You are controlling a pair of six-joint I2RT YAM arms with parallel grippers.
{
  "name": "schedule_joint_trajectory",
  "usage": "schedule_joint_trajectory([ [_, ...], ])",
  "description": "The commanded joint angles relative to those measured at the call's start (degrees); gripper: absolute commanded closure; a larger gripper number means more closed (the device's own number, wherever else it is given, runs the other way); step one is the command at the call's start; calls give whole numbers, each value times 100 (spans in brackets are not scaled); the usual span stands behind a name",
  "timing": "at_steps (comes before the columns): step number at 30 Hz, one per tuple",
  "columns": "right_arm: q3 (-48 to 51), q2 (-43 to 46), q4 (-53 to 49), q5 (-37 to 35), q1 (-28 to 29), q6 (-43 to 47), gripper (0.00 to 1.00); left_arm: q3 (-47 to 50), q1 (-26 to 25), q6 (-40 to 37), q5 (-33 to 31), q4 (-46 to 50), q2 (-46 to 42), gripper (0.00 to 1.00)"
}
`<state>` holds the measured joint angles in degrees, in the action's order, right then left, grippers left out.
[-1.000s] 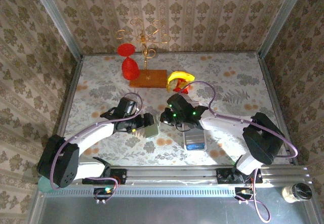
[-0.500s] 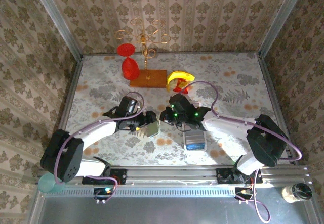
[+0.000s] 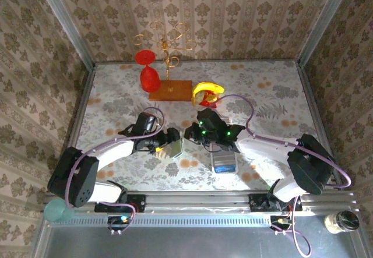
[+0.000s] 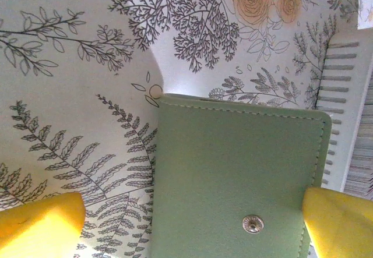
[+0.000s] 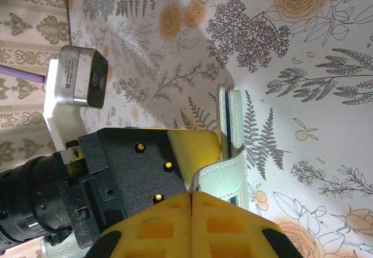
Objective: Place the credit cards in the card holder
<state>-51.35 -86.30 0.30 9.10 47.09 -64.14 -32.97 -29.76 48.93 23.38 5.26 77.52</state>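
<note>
The left gripper (image 4: pixel 192 211) stands with its yellow fingers (image 4: pixel 38 226) spread apart, the sage-green card holder (image 4: pixel 233 170) between them; one pad sits clear of it, the other at its edge. The right gripper (image 5: pixel 191 211), pads pressed together on nothing, hangs just beside the holder. Against a second earlier, the left jaws are slightly wider and both arms' elbows have shifted a little, while holder and grippers keep their place. The left wrist view gives the holder's flat face with its metal snap (image 4: pixel 252 224) and the grey-striped white tray (image 4: pixel 344 95) close beside it; the right wrist view gives the holder edge-on, its strap curling off. The bench (image 3: pixel 274 95) wears a floral print; damask wallpaper lines the walls. At the back stand a red glass (image 3: pixel 149 77), a gold stand (image 3: pixel 169 66) on a wooden base, and a yellow object (image 3: pixel 208 89).
</note>
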Motion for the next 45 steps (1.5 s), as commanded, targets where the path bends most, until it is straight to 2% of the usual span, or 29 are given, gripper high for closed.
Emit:
schedule_joint_trajectory([
  [1,46,140,113,46,39,-81,100,120,49,47,110,-60,-96,2],
  [18,68,202,166,82,38,-99,100,443,244,494,772,-819,-299,0],
  [28,142,226,150,6,37,-116,100,363,211,233,489,-312,-159,1],
  [37,342,186,-187,-303,10,-261,100,438,318,183,391,-93,-444,6],
  [41,398,193,-310,-424,-24,-266,100,502,326,157,374,-33,-557,13],
  [42,398,193,-384,-464,-32,-266,100,510,487,148,365,19,-568,17],
  [45,355,140,-696,-608,-52,-275,100,576,634,94,361,139,-621,32],
])
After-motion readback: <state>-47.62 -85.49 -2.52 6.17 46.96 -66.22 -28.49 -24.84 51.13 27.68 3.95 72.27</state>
